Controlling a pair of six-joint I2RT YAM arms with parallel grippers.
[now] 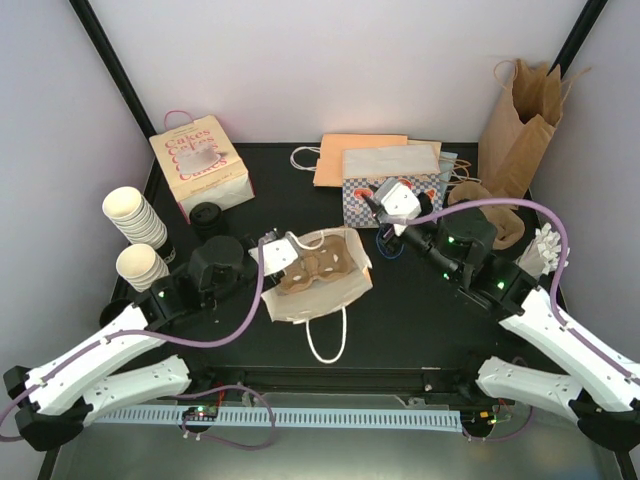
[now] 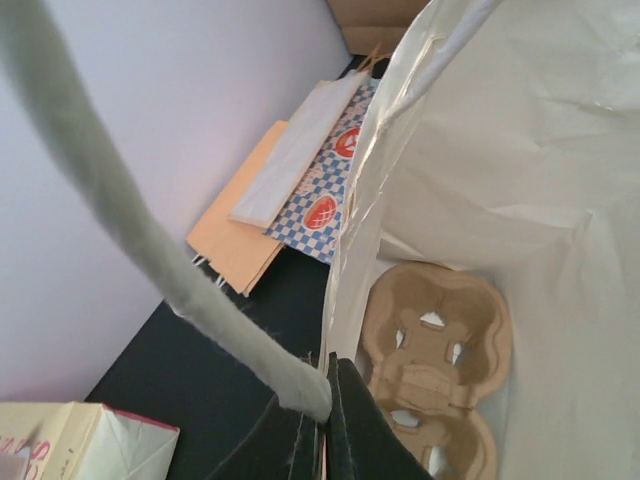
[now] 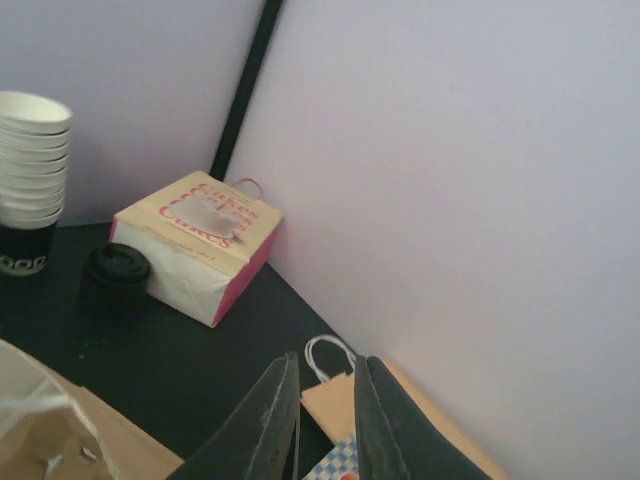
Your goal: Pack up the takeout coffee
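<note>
- My left gripper (image 2: 325,400) is pinched tight on the rim of the white bag (image 2: 520,150), at the bottom of the left wrist view. This holds the bag's mouth open.
- Inside the bag lies a cardboard cup carrier (image 2: 435,350). Its wells look empty from what I can see.
- The 2 fingers of my right gripper (image 3: 328,375) stand a narrow gap apart with nothing between them. In the overhead view it hangs right of centre, over the checkered bag (image 1: 390,190).
- The 1 lidded coffee cup (image 3: 115,280) stands on the table (image 1: 420,310) at the left of the right wrist view. It is just beside the cake box (image 3: 200,245) and near the stack of lidless cups (image 3: 30,150). Neither gripper touches it.
- My read is that the bag is open and the carrier is in, but the cup is not yet picked up. I have yet to grasp the cup, carry it across to the bag and seat it upright in a well.
</note>
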